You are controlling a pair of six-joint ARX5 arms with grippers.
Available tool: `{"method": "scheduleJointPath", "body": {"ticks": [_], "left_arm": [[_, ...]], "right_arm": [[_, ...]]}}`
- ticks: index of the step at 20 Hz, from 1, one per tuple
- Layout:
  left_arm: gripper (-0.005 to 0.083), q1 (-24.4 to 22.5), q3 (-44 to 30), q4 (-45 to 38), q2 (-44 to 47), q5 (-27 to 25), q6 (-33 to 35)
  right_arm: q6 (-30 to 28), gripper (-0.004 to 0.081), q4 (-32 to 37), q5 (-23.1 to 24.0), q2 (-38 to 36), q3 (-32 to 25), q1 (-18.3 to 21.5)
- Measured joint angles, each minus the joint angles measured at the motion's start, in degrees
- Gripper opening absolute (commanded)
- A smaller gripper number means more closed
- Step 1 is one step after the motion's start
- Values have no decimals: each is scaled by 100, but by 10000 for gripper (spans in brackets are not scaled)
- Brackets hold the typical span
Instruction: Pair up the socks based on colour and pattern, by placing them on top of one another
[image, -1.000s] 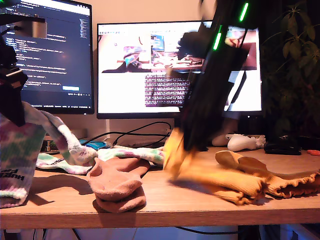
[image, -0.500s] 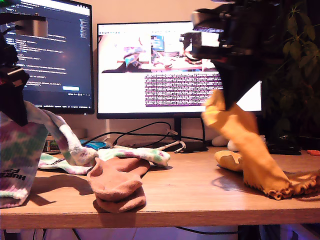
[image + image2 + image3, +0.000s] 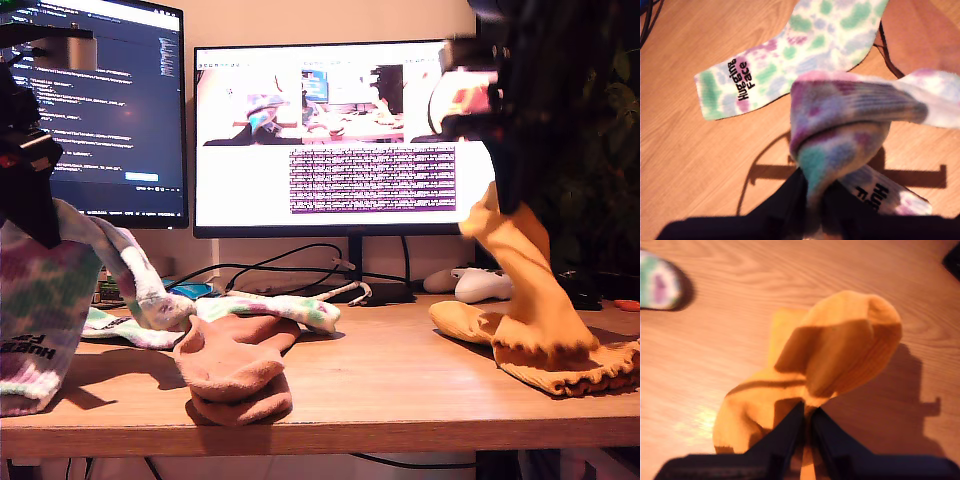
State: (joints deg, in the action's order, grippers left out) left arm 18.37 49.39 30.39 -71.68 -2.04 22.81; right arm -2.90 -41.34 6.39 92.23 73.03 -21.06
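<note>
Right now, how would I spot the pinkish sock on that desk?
Find the wide monitor at the back of the wooden desk. In front of it, near the desk's front edge, lies the pink-brown sock. It is short and plain, unlike the tie-dye socks behind it.

"Hugging Face" is printed in black on each tie-dye sock (image 3: 790,60); the monitor (image 3: 350,140) text is illegible.

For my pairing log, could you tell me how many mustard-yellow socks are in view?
2: one mustard sock hangs from my second gripper, its frilly cuff reaching the other mustard sock lying on the table at the exterior view's right.
</note>
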Motion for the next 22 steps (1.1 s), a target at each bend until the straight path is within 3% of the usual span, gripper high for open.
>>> {"method": "scheduleJointPath", "body": {"ticks": [5,11,15,18,22], "left_arm": [[-24,0,0,0,0,0,0],[-24,0,0,0,0,0,2],[-24,0,0,0,0,2,2],[-24,0,0,0,0,4,2],[-24,0,0,0,0,33,0]], "right_arm": [[2,-11,243,-157,874,-17,31],[24,-11,-367,-177,-223,-20,31],[133,-11,-1008,92,-953,-17,31],[140,-11,-1416,289,-1137,-17,35],[199,-11,-1246,431,-1130,-17,42]]}}
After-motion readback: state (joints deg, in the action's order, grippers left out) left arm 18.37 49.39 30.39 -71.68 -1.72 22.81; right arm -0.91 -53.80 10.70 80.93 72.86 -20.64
